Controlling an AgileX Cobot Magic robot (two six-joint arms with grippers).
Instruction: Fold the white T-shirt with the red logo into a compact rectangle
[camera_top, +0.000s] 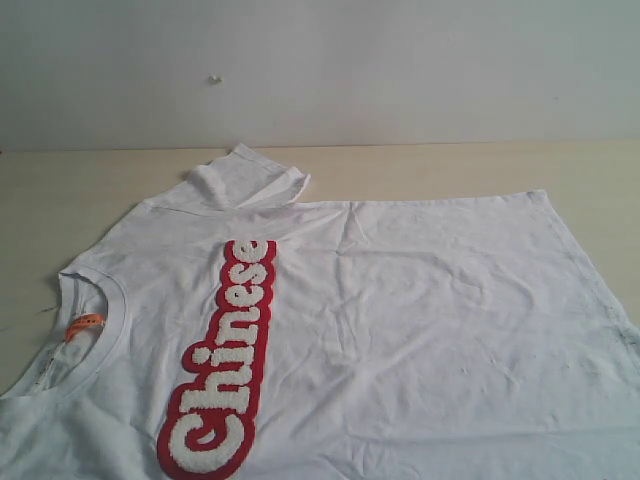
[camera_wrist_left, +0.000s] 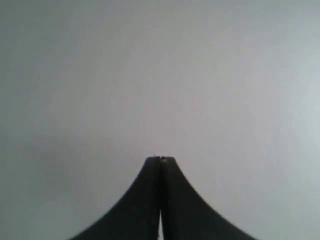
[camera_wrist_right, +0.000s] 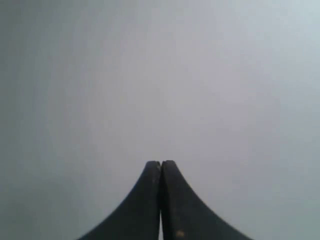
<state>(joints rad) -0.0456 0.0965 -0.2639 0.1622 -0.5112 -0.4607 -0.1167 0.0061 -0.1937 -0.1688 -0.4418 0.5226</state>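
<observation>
Jaws pressed together, empty, at left gripper (camera_wrist_left: 160, 159) and right gripper (camera_wrist_right: 160, 163), both facing blank grey; white T-shirt (camera_top: 400, 330) spread flat on desk (camera_top: 40, 190), red logo (camera_top: 225, 365) up, far sleeve (camera_top: 245, 180) curled over, no fold made yet, whole folding seemingly left.

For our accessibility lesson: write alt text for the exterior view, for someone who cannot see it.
A white T-shirt lies spread front-up on a pale table, its red logo spelling "Chinese" along the chest. The far sleeve is folded over.
</observation>
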